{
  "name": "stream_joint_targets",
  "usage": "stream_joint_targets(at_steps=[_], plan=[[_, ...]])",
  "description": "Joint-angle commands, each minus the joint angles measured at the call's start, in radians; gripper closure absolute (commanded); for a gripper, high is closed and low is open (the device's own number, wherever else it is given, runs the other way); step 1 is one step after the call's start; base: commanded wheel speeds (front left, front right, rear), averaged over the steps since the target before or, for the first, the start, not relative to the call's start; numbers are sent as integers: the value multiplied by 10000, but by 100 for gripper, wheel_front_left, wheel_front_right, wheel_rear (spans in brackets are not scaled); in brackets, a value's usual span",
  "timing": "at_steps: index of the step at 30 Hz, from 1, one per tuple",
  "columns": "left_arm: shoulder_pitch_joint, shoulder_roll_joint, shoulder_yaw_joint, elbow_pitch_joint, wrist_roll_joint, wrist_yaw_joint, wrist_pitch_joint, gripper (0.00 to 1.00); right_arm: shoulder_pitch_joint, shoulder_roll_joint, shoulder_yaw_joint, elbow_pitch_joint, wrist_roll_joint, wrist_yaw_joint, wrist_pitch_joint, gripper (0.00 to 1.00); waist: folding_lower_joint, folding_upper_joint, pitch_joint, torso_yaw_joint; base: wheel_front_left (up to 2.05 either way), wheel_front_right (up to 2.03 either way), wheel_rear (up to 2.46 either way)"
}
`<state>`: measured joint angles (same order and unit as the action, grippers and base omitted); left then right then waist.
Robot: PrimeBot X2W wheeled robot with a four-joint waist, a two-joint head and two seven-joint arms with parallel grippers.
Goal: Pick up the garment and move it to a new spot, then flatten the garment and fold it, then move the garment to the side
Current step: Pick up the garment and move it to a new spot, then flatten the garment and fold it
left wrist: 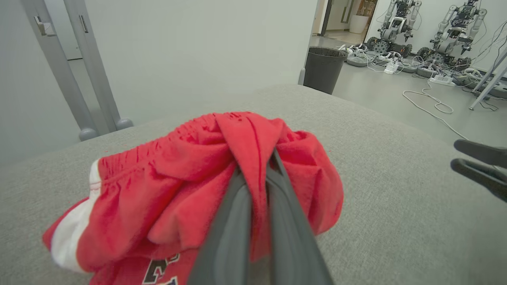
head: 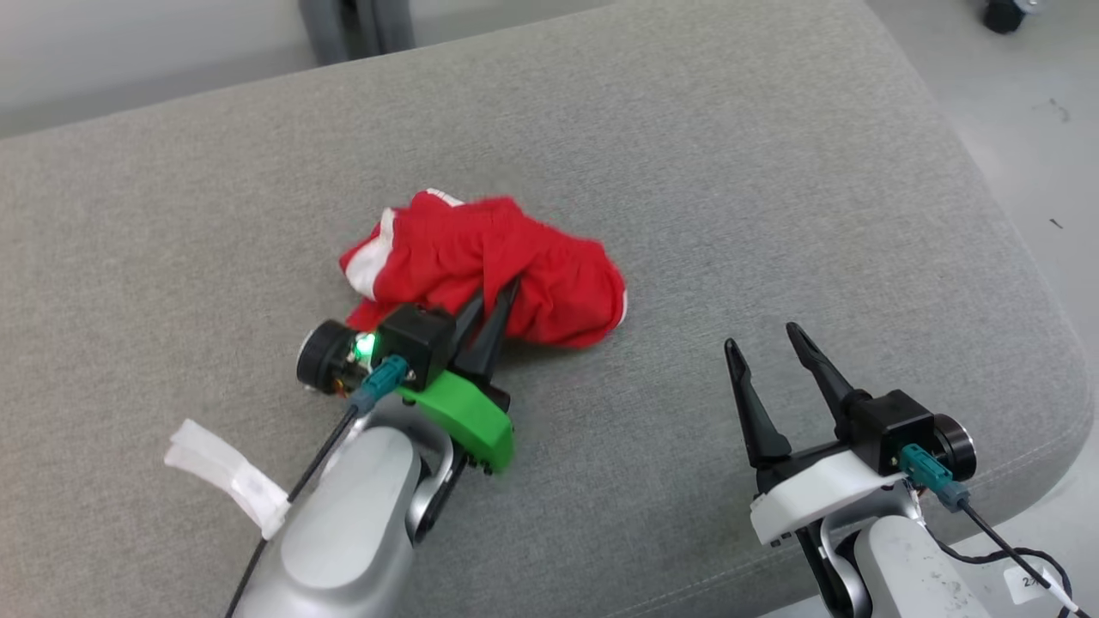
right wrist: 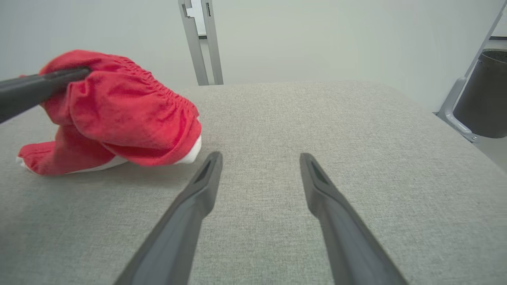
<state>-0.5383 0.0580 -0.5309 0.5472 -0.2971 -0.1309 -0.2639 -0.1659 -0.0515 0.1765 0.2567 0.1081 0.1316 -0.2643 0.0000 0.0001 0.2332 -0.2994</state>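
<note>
Red cloth with white trim, the garment (head: 567, 283) lies crumpled a little left of the middle of the grey cushion (head: 773, 172). Its long axis runs nearly from 9 to 3 o'clock in the head view. The left tool (head: 500, 287) reaches it from about 7 o'clock, pointing to 1 o'clock, and is clamped on a raised fold near the middle of the heap. The left wrist view shows this fold squeezed between the two dark fingers (left wrist: 233, 221). In the right wrist view the lower edge of the heap rests on the cushion. Further right, well apart from the cloth, the right tool (head: 761, 336) hovers with its fingers spread and nothing between them. The garment is at about 10 o'clock from it. I judge that the carry to a new spot belongs to the left arm, which has the grip. If the carry goes toward 3 o'clock, the right tool may stand in the path.
</note>
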Motion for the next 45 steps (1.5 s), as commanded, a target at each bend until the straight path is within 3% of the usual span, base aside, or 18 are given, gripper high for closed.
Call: stream_joint_targets(at_steps=[1,8,15,24,34,45], plan=[[209,27,137,61,94,94,-8,0,118,8,-9,-64,86,-17,-2,0,0,-1,-206,-12,0,0,0],[1343,92,1084,-72,446,443,-5,0,122,2,-195,-201,299,-17,-2,0,0,-1,-489,969,0,0,0],[2513,313,2653,-883,884,979,-3,0,146,-10,-309,-350,401,-17,-2,0,0,-1,-671,1980,0,0,0],[4196,158,4338,-2007,1236,1034,-2,0,333,-10,-362,-148,312,-17,-2,0,0,-1,-1217,2699,0,0,0],[5175,-53,4833,-2642,1468,999,-3,0,962,-3,-550,-91,178,-16,-1,0,0,-1,-1646,2919,0,0,0],[5061,-62,4398,-2588,1237,968,-3,0,733,-8,-366,189,477,-16,-1,0,0,-1,-1459,3214,0,0,0]])
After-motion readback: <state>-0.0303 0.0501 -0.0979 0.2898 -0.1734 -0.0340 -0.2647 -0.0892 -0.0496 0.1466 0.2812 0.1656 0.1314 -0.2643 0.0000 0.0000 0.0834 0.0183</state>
